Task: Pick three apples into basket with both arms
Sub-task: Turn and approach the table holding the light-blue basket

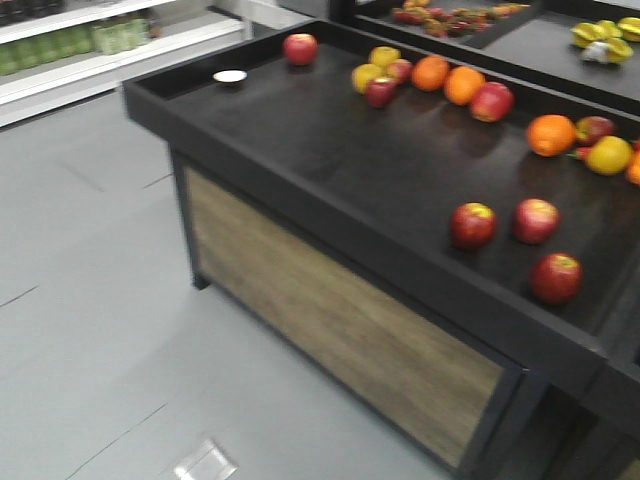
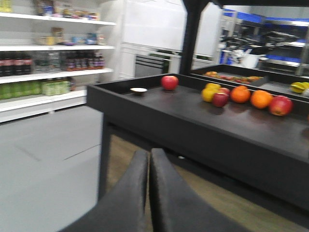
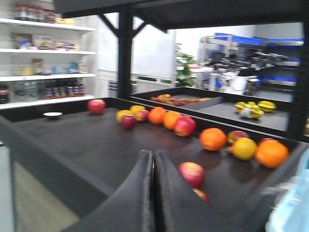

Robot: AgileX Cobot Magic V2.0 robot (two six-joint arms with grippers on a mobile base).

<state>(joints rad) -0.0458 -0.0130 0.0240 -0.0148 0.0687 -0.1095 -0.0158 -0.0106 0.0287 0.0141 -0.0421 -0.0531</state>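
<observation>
**Exterior front-facing view:** high and oblique, at moderate distance. It looks down on the near corner of the black display table (image 1: pixel 330 180), its wood-panelled side and the grey floor (image 1: pixel 90 260).

**Left wrist view:** low, a little above rim height. It faces the table's side across the floor, with the left gripper (image 2: pixel 148 153) filling the lower foreground.

**Right wrist view:** close, just above the rim. It looks along the tabletop past the right gripper (image 3: pixel 154 153).

**Shared by all three views:** the lone red apple (image 1: pixel 300 48), the white dish (image 1: pixel 230 76) and the mixed fruit row (image 1: pixel 431 72) at the far edge.

**Shared by both wrist views:** the store shelves (image 2: pixel 53 72).
</observation>
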